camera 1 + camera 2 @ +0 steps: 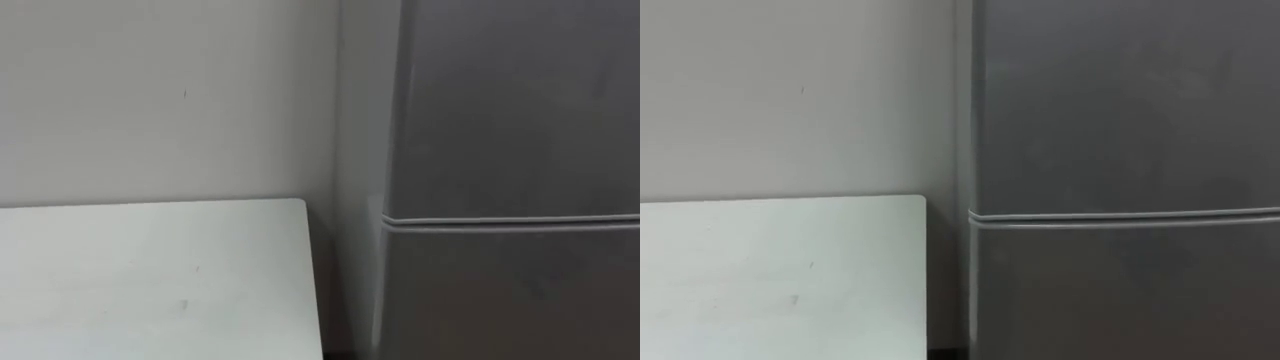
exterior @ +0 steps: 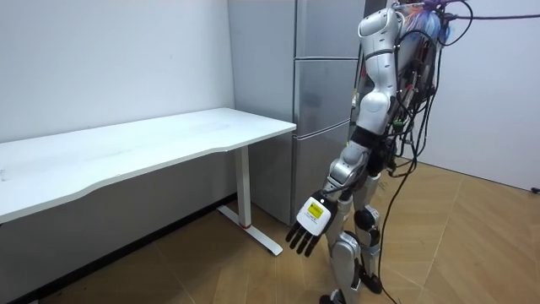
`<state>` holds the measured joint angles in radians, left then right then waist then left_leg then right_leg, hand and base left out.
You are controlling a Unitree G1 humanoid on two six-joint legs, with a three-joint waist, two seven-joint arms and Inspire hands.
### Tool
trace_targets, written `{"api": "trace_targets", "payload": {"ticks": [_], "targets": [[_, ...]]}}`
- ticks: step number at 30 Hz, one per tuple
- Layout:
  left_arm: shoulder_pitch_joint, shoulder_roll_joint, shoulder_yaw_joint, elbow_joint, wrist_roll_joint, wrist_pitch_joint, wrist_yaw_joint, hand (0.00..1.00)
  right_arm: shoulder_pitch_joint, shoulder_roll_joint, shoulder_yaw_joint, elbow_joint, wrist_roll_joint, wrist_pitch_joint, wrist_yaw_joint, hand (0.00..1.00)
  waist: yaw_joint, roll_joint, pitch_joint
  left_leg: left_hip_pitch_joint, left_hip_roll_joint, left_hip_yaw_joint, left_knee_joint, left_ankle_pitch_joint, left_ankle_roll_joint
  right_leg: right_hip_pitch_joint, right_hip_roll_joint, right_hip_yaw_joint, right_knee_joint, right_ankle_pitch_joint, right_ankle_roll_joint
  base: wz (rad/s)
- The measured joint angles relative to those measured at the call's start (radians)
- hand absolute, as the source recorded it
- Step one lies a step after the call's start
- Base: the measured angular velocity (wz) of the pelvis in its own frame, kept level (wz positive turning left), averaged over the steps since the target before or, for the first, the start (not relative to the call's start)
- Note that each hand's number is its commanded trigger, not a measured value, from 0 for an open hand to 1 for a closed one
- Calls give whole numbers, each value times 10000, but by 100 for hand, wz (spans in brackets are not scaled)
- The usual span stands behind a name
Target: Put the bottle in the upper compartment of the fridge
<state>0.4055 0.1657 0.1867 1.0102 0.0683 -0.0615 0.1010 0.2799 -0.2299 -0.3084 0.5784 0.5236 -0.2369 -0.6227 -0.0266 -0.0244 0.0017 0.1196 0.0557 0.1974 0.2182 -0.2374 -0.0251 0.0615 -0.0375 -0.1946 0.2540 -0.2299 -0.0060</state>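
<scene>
Fridge: a tall grey fridge (image 2: 325,93) stands against the wall, all three doors shut; a seam between two of the doors runs level across the eye views.
Robot: it stands upright, close to the fridge front and facing it.
Hand: one hand (image 2: 306,230) hangs low beside the fridge, on the side toward the table, fingers straight, slack and empty; by its body I judge it the left.
Bottle: I see none on the table or in that hand; it may be inside the shut fridge or elsewhere.
Table: a bare white table (image 2: 126,152) stands just beside the fridge.
Room: open wood floor (image 2: 472,245) lies behind the robot, away from the fridge.
</scene>
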Motion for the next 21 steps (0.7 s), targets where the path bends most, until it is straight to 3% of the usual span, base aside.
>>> {"api": "trace_targets", "payload": {"ticks": [5,13,21], "targets": [[57,-52,-61,37,5,-17,-16,0,90,416,264,1808,-174,163,489,0,1,47,-8,-23,1,-85,3,0,0,82,28,-30,-113,3,5,3],[-5,-372,-155,66,23,-118,137,0,210,671,981,2925,-662,228,1259,0,-5,193,-6,22,-6,-81,9,0,0,107,31,-24,-106,3,4,0],[-37,-384,-275,453,22,-150,422,0,218,765,1465,3887,-1879,233,1873,0,-15,279,-3,41,4,-81,31,-1,0,129,27,-80,-125,15,-7,0]]}}
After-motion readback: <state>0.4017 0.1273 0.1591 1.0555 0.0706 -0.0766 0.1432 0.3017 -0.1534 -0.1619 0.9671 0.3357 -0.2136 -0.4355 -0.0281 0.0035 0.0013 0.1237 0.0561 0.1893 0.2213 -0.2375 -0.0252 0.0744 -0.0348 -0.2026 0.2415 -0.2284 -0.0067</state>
